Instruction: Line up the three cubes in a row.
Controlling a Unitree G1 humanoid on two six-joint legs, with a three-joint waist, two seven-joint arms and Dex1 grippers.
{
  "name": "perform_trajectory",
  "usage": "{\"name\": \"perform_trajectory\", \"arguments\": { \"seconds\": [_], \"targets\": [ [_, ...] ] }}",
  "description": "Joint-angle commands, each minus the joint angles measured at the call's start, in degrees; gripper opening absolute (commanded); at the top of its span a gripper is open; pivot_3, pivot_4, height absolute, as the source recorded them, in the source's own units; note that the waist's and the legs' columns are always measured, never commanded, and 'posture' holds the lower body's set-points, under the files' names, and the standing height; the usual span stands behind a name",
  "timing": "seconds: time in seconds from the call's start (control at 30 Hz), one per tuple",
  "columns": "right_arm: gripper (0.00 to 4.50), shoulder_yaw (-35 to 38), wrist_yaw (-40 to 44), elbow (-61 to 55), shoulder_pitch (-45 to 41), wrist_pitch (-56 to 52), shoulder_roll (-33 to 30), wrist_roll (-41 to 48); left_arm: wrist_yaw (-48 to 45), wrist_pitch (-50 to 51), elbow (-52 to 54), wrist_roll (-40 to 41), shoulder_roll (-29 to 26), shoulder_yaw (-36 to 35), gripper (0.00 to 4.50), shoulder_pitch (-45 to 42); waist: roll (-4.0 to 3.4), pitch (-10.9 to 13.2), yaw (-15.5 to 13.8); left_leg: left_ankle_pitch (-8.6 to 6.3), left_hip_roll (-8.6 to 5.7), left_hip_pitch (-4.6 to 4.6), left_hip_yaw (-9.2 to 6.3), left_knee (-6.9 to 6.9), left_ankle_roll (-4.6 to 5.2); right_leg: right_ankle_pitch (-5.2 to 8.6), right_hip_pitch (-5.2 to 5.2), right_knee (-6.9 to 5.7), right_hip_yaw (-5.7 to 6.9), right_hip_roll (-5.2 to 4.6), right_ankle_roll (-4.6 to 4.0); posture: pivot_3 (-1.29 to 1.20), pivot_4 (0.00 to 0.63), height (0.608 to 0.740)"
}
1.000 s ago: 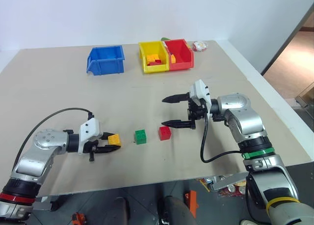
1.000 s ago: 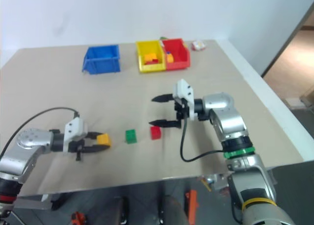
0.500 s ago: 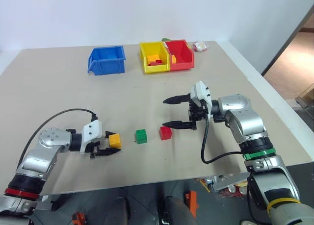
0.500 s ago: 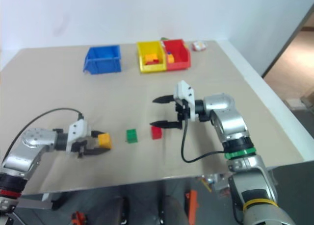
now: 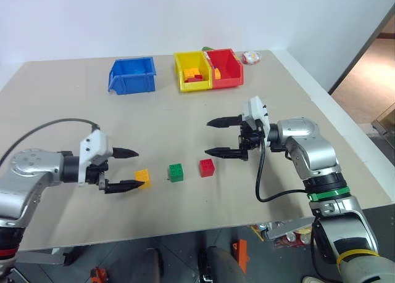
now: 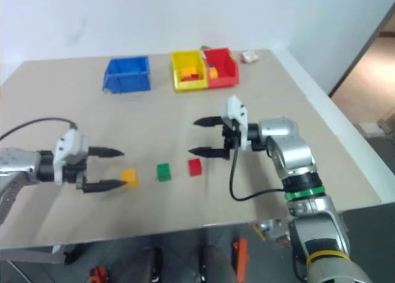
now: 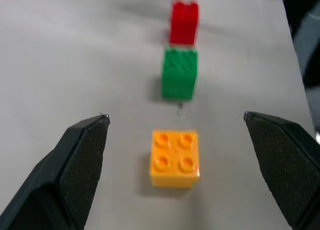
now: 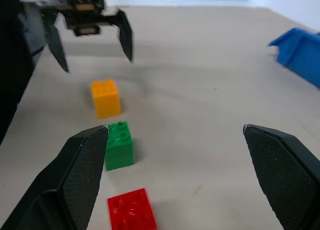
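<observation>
With my left tool (image 5: 121, 169) wide open and empty, its lower finger beside the orange cube (image 5: 142, 176) could nudge it from the row.

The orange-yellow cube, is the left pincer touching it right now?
Apart. In the left wrist view the left pincer stands open, bare table on both sides of the orange-yellow cube between it and each finger.

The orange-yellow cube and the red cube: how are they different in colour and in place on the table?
The orange-yellow cube lies at the end of the row nearest the open left gripper; the red cube lies at the other end, below the open right gripper. The orange-yellow cube shows four studs on top in the left wrist view; the red cube's studs are too blurred there to count. Both stand on the table, free of any gripper, with the green cube between them.
</observation>
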State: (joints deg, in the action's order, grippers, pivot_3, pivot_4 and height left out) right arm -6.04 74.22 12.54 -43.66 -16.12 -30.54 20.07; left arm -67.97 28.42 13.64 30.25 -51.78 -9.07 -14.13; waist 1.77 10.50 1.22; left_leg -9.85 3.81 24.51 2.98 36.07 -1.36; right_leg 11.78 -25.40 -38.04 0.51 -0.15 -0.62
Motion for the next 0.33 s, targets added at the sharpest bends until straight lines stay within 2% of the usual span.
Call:
{"name": "perform_trajectory", "arguments": {
  "seconds": [0.03, 0.2, 0.33],
  "targets": [
    [4.5, 2.8, -4.2, 3.1, -2.7, 2.8, 0.4, -1.0, 10.6, -0.5, -1.8, -1.4, 3.2, -5.6, 4.47, -2.0, -0.01, 0.0, 0.0, 0.0, 0.0, -0.01, 0.01, 0.01, 0.0, 0.06, 0.02, 0.0, -0.01, 0.0, -0.11, 0.0, 0.15, 0.74],
    [4.5, 2.8, -10.8, 12.9, -3.6, 11.7, 2.1, -6.3, 25.1, -9.7, -8.5, -11.7, 11.9, -3.9, 4.47, -2.6, 0.03, 0.0, 0.0, 0.01, -0.04, -0.09, 0.05, 0.1, 0.02, -0.07, 0.13, 0.0, -0.08, -0.03, 0.07, 0.0, 0.15, 0.74],
    [4.5, 2.5, -10.7, 16.1, -3.3, 14.6, 2.2, -7.3, 28.6, -16.4, -11.9, -16.8, 15.0, -1.8, 4.47, -1.8, 0.04, 0.0, 0.0, 0.01, -0.07, 0.04, 0.1, 0.11, 0.02, -0.14, 0.03, 0.02, -0.16, -0.03, 0.2, 0.0, 0.15, 0.74]
  ]
}}
